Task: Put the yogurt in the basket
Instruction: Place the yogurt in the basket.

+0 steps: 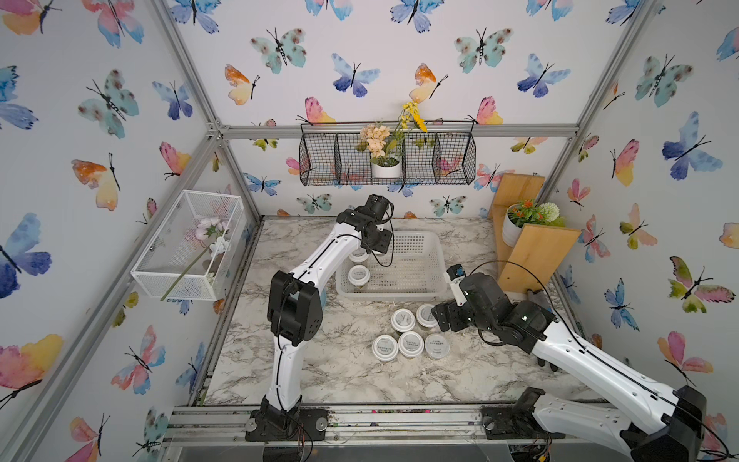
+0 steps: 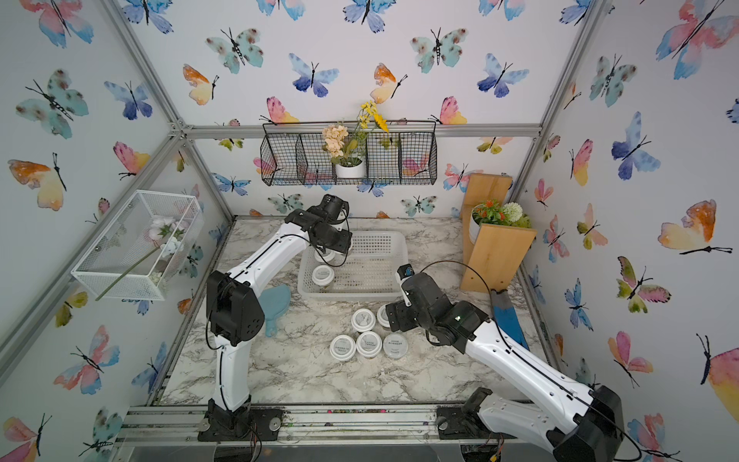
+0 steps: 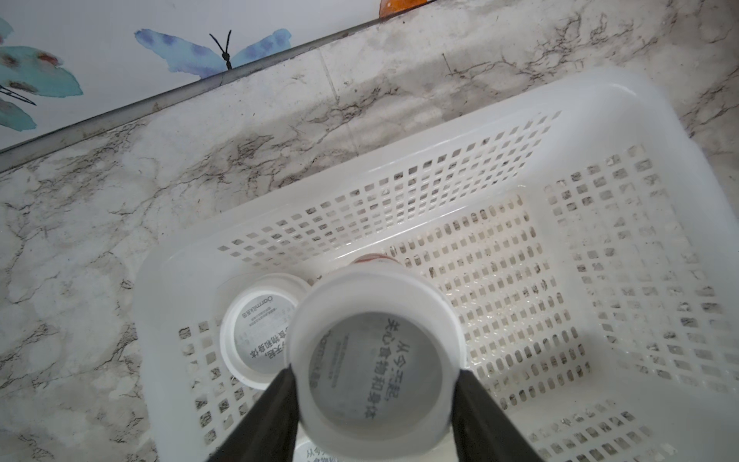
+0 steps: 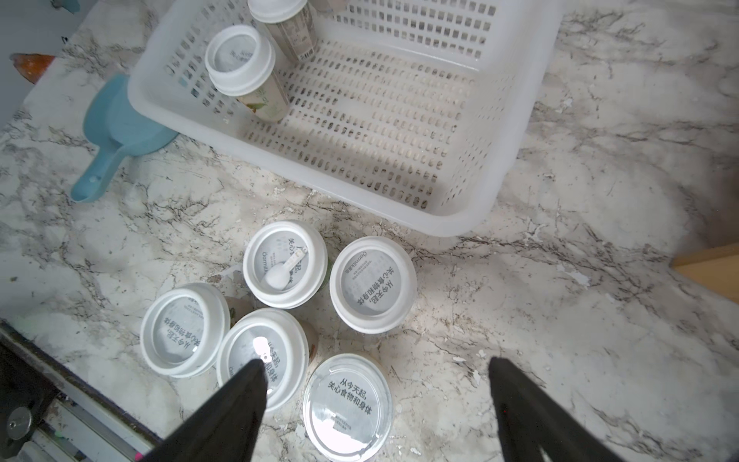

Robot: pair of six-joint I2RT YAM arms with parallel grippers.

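The white perforated basket [image 1: 440,256] [image 2: 352,297] stands at mid-table. My left gripper [image 3: 376,372] is shut on a yogurt cup [image 3: 376,320], held well above the basket floor at its left end. A second yogurt cup [image 3: 256,332] stands in the corner beside it, and a third [image 1: 358,275] stands nearer the front wall. Several yogurt cups [image 1: 402,320] [image 4: 372,284] cluster on the marble in front of the basket; one [image 4: 347,406] has a flat grey lid. My right gripper [image 4: 376,361] hangs open above this cluster, holding nothing.
A blue scoop [image 2: 276,304] [image 4: 120,132] lies left of the basket. A wooden shelf with a flower pot [image 1: 532,248] fills the right rear corner. A black wire basket [image 1: 388,160] hangs on the back wall, a white mesh box [image 1: 188,248] on the left wall.
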